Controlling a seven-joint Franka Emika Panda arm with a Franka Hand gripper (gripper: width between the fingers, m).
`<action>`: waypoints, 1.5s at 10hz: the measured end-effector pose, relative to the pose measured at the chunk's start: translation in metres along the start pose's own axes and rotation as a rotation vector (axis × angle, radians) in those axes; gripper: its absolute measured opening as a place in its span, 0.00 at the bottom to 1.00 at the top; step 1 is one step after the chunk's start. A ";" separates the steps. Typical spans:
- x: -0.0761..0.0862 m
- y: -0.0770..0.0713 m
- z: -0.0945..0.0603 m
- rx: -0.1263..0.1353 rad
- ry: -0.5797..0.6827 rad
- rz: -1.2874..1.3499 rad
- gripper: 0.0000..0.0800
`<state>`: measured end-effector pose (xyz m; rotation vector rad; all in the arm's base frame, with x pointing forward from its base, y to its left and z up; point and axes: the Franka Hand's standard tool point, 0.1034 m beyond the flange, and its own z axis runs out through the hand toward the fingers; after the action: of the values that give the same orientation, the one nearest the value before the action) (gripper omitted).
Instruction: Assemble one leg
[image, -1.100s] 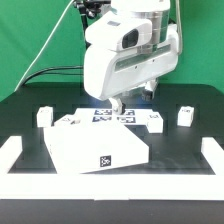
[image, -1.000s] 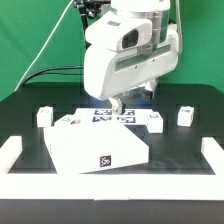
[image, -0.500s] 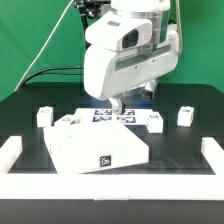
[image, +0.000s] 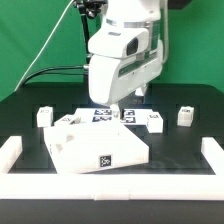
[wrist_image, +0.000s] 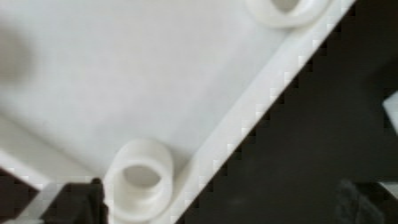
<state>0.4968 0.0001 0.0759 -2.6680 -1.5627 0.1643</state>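
Note:
Several legs, small white blocks with tags, stand on the black table: one at the exterior view's left (image: 44, 116), one at its right (image: 185, 116), and one nearer the middle (image: 153, 121) (image: 130, 116). My gripper (image: 117, 107) hangs over the far edge of the large white square panel (image: 98, 148), holding nothing. In the wrist view the gripper (wrist_image: 217, 205) is open, with dark fingertips (wrist_image: 71, 200) far apart. The panel (wrist_image: 125, 80) and a round corner socket (wrist_image: 139, 172) lie below it. A second socket (wrist_image: 285, 8) shows at the frame's edge.
The marker board (image: 100, 114) lies behind the panel, under the arm. Another small white block (image: 68, 122) sits by the panel's far left corner. White rails edge the table at the exterior view's left (image: 10, 152) and right (image: 210, 150).
The arm's wrist housing has turned and shifted toward the exterior view's left. The gripper stays above the panel's far edge. The panel and the legs have not moved.

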 end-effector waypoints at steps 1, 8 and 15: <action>-0.011 0.003 0.005 0.010 -0.003 -0.121 0.81; -0.051 0.014 0.014 -0.010 0.018 -0.425 0.81; -0.058 0.009 0.022 -0.005 -0.024 -0.578 0.81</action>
<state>0.4737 -0.0554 0.0569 -2.1019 -2.2502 0.1642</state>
